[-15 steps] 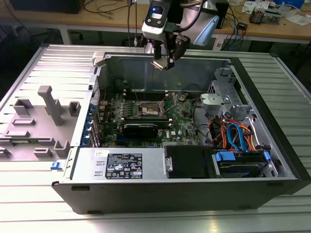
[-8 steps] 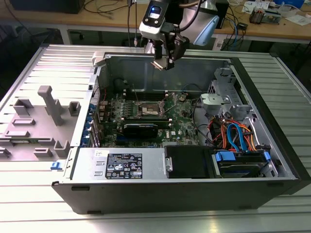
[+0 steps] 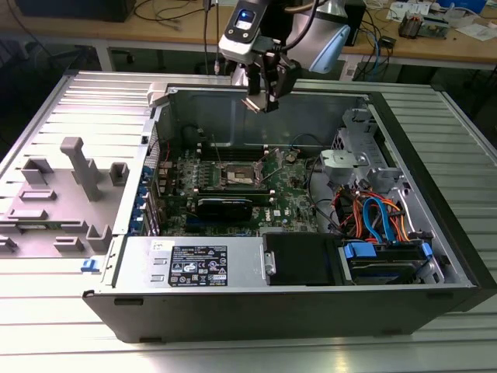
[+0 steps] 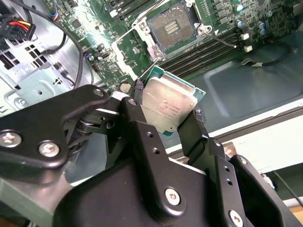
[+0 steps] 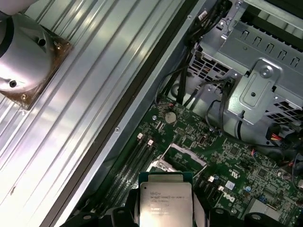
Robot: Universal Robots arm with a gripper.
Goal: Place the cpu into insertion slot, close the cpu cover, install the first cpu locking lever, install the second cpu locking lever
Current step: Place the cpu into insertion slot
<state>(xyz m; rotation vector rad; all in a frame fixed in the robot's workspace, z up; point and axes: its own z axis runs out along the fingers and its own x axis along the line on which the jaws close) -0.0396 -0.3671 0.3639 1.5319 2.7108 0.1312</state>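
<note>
Grey ribbed metal forms the bench (image 3: 46, 326) that carries the open computer case (image 3: 311, 311) in the exterior view. The end effector (image 3: 264, 99) hangs above the case's far wall, well apart from the socket (image 3: 239, 174) on the green board (image 3: 295, 198). In the second wrist view the two black fingers (image 4: 194, 132) are drawn in narrowly on opposite edges of the chip (image 4: 168, 104), silver top showing. The chip is held clear of the socket (image 4: 173, 27), whose dark centre lies uncovered. In the first wrist view the chip (image 5: 164, 202) hangs over the board, near the long memory slots (image 5: 135, 161). The step in hand appears to be carrying the chip to the socket. It is judged to go well if the chip is kept level, its edges are squared to the socket rim, and the descent is straight, with no sliding across the contacts.
</note>
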